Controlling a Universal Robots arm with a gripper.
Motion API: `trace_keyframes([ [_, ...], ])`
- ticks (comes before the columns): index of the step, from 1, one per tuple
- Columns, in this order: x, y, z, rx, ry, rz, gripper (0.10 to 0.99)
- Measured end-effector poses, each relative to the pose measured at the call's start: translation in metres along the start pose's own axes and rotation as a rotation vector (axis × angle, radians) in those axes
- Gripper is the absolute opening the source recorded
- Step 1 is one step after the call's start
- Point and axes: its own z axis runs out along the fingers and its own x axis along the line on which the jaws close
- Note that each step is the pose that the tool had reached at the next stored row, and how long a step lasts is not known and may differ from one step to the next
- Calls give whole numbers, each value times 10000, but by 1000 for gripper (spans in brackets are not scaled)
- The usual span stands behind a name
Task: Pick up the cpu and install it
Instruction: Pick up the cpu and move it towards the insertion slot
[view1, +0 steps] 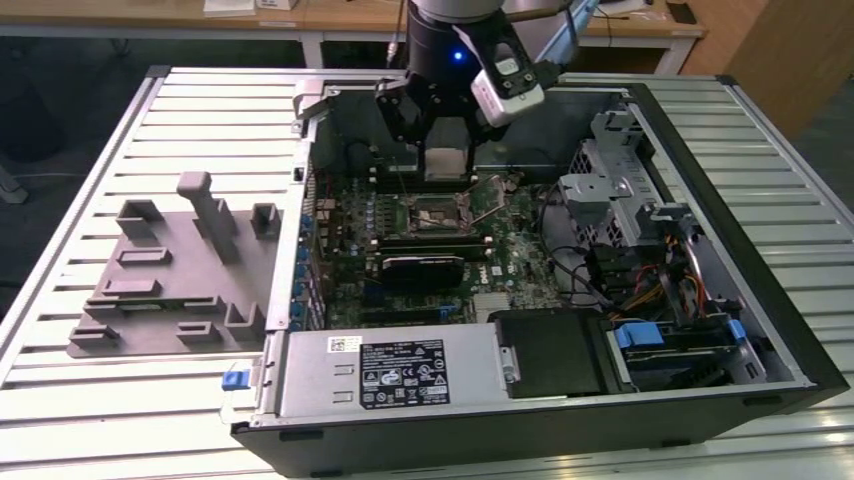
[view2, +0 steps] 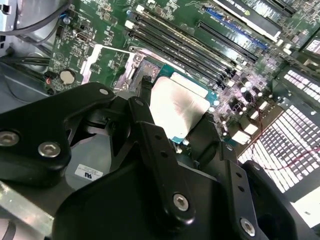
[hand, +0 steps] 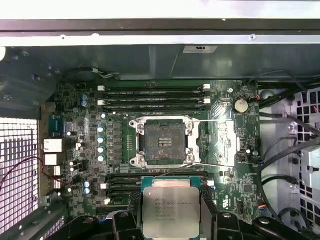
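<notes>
An open computer case (view1: 534, 440) lies beside a grey fixture tray (view1: 163, 312).

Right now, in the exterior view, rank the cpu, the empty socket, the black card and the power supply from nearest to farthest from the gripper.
1. cpu, clamped in the gripper itself.
2. socket, on the board just beneath.
3. black card, next toward the camera.
4. power supply, at the case's camera-side edge.

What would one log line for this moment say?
gripper: shut on cpu | cpu: held in air, not in socket | socket: empty | place: inside open computer case
</notes>
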Motion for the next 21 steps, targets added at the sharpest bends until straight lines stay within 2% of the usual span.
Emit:
trace_keyframes([
  [21,20,218,382,66,-3,-2,545],
])
